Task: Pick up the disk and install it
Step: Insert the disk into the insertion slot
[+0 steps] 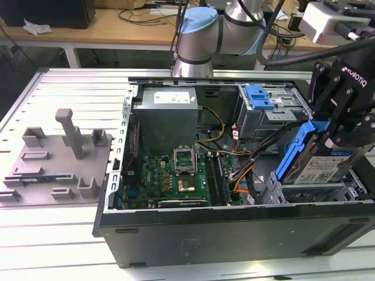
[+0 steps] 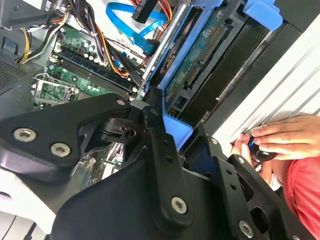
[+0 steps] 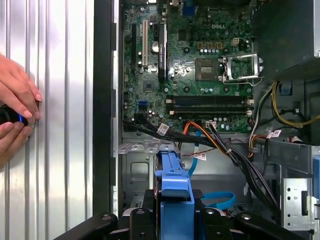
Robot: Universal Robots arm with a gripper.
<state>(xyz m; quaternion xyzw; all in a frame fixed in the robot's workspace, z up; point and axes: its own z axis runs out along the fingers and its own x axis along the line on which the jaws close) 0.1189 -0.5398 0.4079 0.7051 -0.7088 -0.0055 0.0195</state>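
Note:
The disk point(image 1: 319, 167), a silver drive in a bright blue carrier, hangs tilted over the metal drive cage point(image 1: 328, 193) at the exterior view's right end of the open computer case point(image 1: 234, 228). My gripper point(image 1: 329, 136) is shut on its upper edge. In the second wrist view the disk point(image 2: 200, 55) shows its green circuit side, with the gripper point(image 2: 170, 127) clamped on the blue frame. In the first wrist view the blue carrier point(image 3: 174, 182) sticks out from the gripper point(image 3: 174, 212) above the case floor.
A motherboard point(image 1: 170, 175), bundled cables point(image 1: 246, 170) and a power supply point(image 1: 167, 111) fill the case. A blue latch point(image 1: 259, 96) sits on the rear bay. A grey fixture plate point(image 1: 58, 158) lies at the exterior view's left. A person's hand point(image 3: 15, 100) rests on the ribbed table beside the case.

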